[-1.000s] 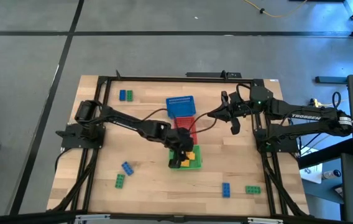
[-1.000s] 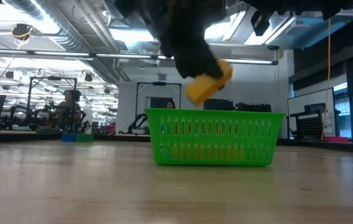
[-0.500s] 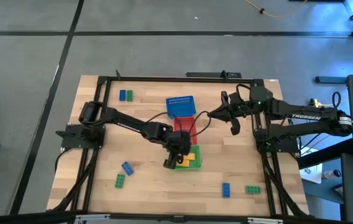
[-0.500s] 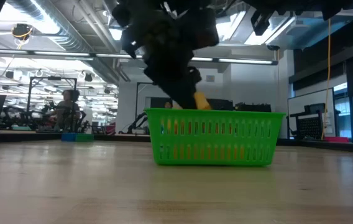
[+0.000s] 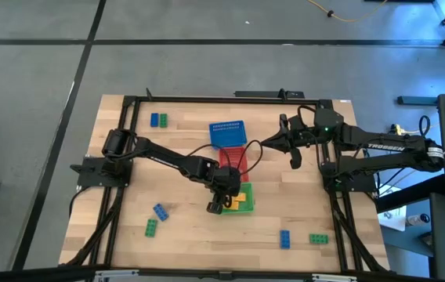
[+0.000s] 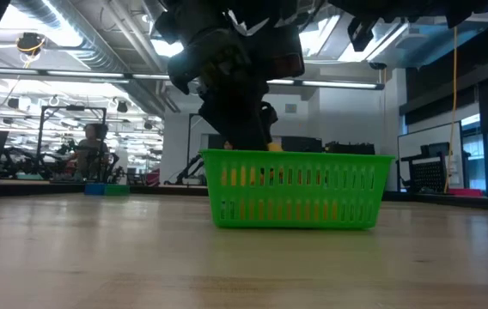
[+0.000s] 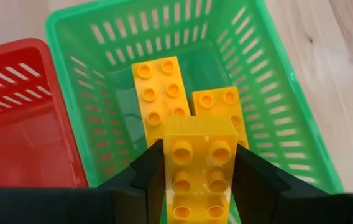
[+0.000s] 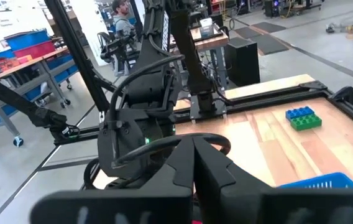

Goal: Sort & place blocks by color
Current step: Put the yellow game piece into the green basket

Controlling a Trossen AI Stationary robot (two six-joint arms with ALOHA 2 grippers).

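- Left wrist view: left gripper (image 7: pixel 198 171) clamps a yellow brick (image 7: pixel 198 168) between its fingers, low over the green basket (image 7: pixel 291 118). Two more yellow bricks (image 7: pixel 158 90) already lie on the basket floor.
- Low view: the gripper reaches down to the basket rim; the held brick barely shows above it.
- Right gripper (image 8: pixel 195 165) is shut on nothing, parked over the far right part of the table (image 5: pixel 183 235), beside the blue basket (image 5: pixel 227 134).
- Risk: the held brick sits partly over the two lying ones. Released here, it may land on their studs, tip, or rest crooked. Judgement only.
- Risk: lifting out with the fingers close to the near wall could snag the mesh and drag the light basket.
- Red basket (image 7: pixel 21 124) touches the green one on one side; a sideways exit could knock it.
- Loose on the table, high view: blue and green pair (image 5: pixel 158 120) at the far left; blue brick (image 5: pixel 160 211) and green brick (image 5: pixel 151 227) near left; blue brick (image 5: pixel 284 239) and green brick (image 5: pixel 318 238) near right.
- None of these blocks the gripper's way.
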